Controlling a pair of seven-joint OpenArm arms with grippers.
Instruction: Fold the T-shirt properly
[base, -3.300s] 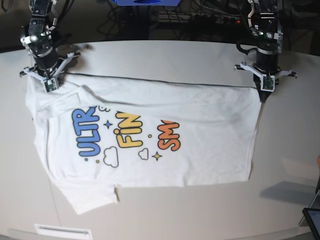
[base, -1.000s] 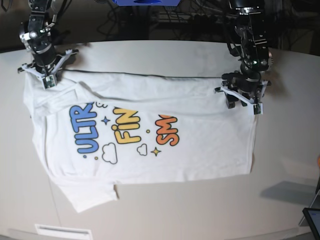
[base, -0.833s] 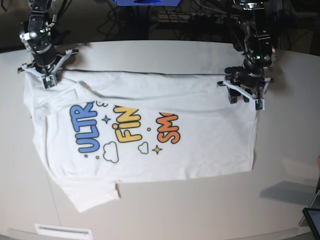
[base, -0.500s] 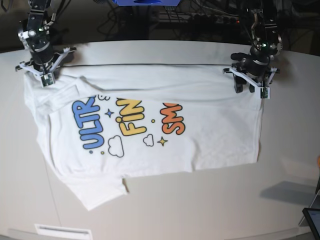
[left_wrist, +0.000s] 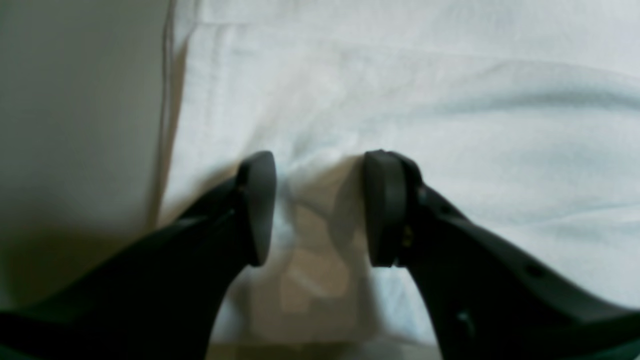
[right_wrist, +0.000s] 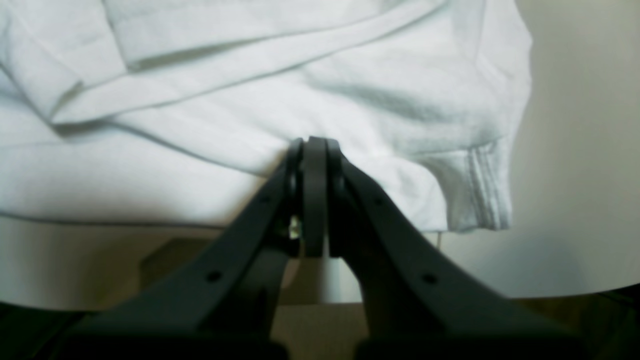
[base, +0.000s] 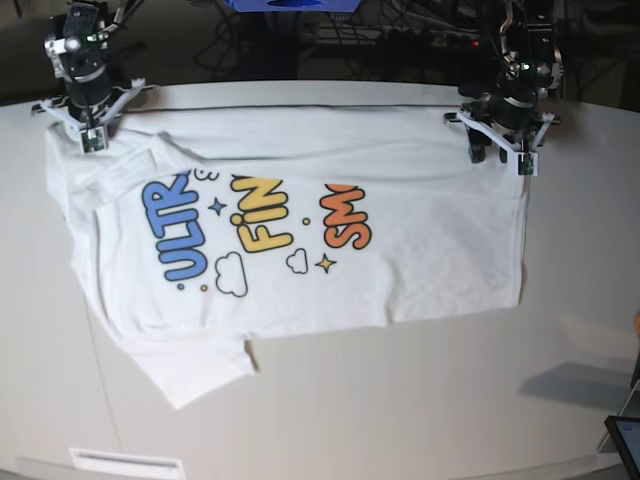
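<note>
The white T-shirt (base: 430, 230) lies spread print-side up on the table, with "ULTR", "FIN" and "SM" showing and one sleeve hanging toward the front left. My right gripper (base: 88, 140) at the far left is shut on a bunched fold of the T-shirt (right_wrist: 200, 125) near a stitched hem; its closed tips (right_wrist: 314, 146) pinch the cloth. My left gripper (base: 498, 158) at the far right corner is open (left_wrist: 320, 207), and its fingers (left_wrist: 257, 207) straddle a pucker of the T-shirt (left_wrist: 500, 125) close to its edge.
The beige table (base: 400, 400) has a rounded far edge just behind both grippers, with cables and dark gear beyond it. A dark screen (base: 625, 440) sits at the front right corner. A white label strip (base: 125, 462) is at the front left.
Both arms have moved toward the far edge and dragged the shirt back with them. The left arm is still at the shirt's far right corner.
</note>
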